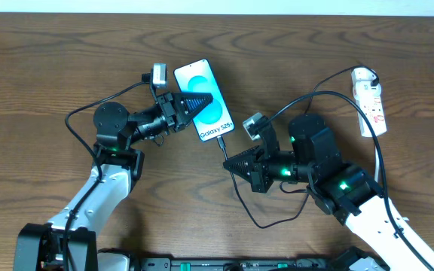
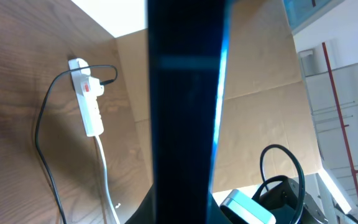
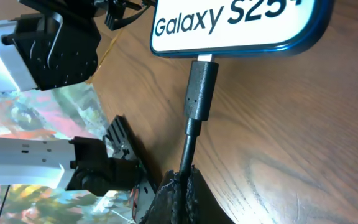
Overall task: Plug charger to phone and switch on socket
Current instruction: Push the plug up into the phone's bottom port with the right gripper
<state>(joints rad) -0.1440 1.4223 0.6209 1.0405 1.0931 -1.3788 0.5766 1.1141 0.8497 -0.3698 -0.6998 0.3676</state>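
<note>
The phone (image 1: 204,100) is held up above the table with its cyan-and-white "Galaxy S25" screen up. My left gripper (image 1: 199,101) is shut on the phone across its middle; in the left wrist view the phone's dark edge (image 2: 185,112) fills the centre. The charger's small plug tip (image 3: 202,87) sits at the phone's bottom port (image 3: 204,58). My right gripper (image 1: 228,162) is shut on the charger cable (image 3: 188,152) just behind the tip. The black cable (image 1: 307,98) runs to the white socket strip (image 1: 371,100), which also shows in the left wrist view (image 2: 89,102) with the black plug in it.
A loop of the black cable (image 1: 258,218) lies on the wood below my right arm. The strip's white cord (image 2: 104,180) trails toward the near side. The table's far edge (image 1: 217,16) is close behind the phone and the strip.
</note>
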